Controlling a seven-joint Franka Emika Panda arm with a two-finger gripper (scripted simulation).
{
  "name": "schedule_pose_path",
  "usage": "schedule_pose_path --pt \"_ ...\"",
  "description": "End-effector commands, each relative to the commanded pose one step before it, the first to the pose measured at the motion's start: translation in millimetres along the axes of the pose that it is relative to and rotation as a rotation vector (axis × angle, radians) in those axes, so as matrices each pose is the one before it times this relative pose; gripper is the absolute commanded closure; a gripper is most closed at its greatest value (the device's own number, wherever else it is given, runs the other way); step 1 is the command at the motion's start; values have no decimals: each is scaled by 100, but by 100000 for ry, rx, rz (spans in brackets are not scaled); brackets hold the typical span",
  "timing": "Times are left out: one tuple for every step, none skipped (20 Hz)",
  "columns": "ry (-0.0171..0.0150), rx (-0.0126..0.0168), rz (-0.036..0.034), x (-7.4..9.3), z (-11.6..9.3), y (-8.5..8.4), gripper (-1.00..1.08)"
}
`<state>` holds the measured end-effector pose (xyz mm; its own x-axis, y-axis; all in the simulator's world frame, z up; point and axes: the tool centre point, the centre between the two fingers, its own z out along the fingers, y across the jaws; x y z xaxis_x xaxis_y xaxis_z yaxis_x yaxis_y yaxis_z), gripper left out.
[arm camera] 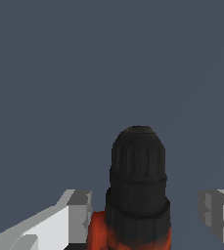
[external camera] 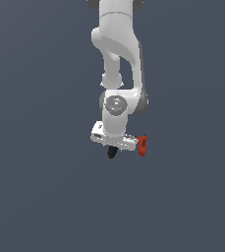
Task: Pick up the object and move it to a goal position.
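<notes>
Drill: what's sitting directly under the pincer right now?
Under the pincer sits the drill, black nose poking out one side, red handle end out the other. Its middle is covered by the arm's hand, so contact with the fingers can't be confirmed.

Featureless grey-blue simulated void
</notes>
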<state>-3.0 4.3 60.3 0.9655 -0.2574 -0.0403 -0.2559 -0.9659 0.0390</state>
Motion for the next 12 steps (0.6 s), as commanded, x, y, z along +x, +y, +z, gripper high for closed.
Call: schedule_pose_path --pt "58 -131 693 14 189 19 -60" --pt "-76 67 -430 -23 -91 -15 -60" --pt "0 0 0 -1 37 -3 -60" --pt "0 0 0 -2 111 -8 -60" --pt "0 0 0 -3 185 -14 -60" --pt "12 -10 67 4 254 20 -60" --pt "12 -10 67 1 328 15 -60" --pt "12 -11 67 -4 402 10 -60" --pt "0 0 0 -19 463 -31 -60" --pt "17 -15 95 -6 400 28 -60" --pt "12 -11 67 -8 329 18 -60" --pt "0 0 0 -16 260 -16 -60"
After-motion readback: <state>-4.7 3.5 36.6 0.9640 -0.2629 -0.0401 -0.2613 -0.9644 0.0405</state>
